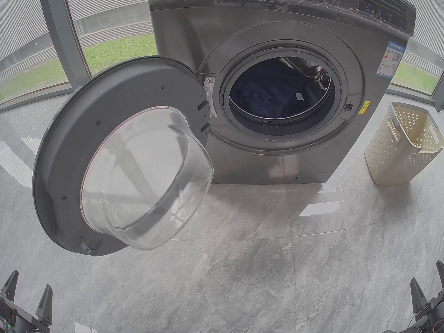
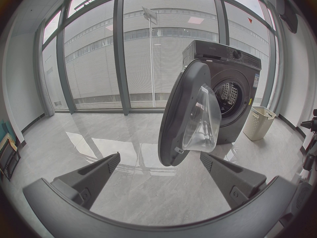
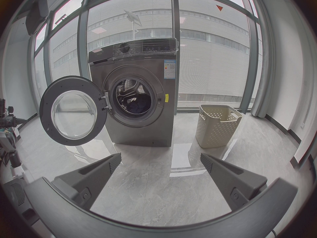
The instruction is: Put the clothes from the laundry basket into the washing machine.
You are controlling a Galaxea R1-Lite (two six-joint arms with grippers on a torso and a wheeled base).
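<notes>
The grey washing machine (image 1: 277,33) stands ahead with its round door (image 1: 120,158) swung wide to the left. Dark blue clothes (image 1: 273,93) lie inside the drum (image 3: 133,98). A cream laundry basket (image 1: 404,142) stands on the floor to the machine's right; its inside looks bare from the right wrist view, basket (image 3: 218,124). My left gripper (image 1: 27,294) is low at the near left, open with nothing held. My right gripper (image 1: 430,285) is low at the near right, also open and holding nothing. Both are well back from the machine.
Glossy grey tiled floor (image 1: 259,255) stretches between me and the machine. Tall windows (image 2: 99,50) run behind it. The open door (image 2: 188,113) juts out over the floor on the left side.
</notes>
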